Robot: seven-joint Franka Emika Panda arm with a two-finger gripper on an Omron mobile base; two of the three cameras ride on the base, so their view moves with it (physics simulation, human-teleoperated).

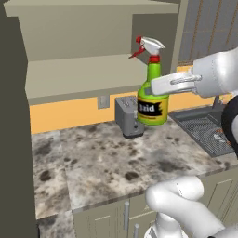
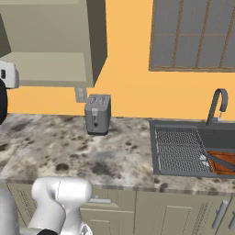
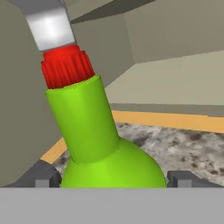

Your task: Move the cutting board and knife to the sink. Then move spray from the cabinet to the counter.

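1. The speckled counter [image 1: 121, 158] lies bare from its front edge back to the grey toaster [image 2: 97, 114] against the orange wall.
2. At three o'clock the sink [image 2: 183, 137] cuts into the worktop; the cutting board [image 2: 223, 163] lies in its basin.
3. The green spray [image 1: 152, 93] hangs above the counter, just in front of the open cabinet [image 1: 79, 56], at twelve o'clock.
4. The arm reaches in level from three o'clock; the gripper [image 3: 111, 177], jaws wide, straddles the bottle's shoulder and holds it.
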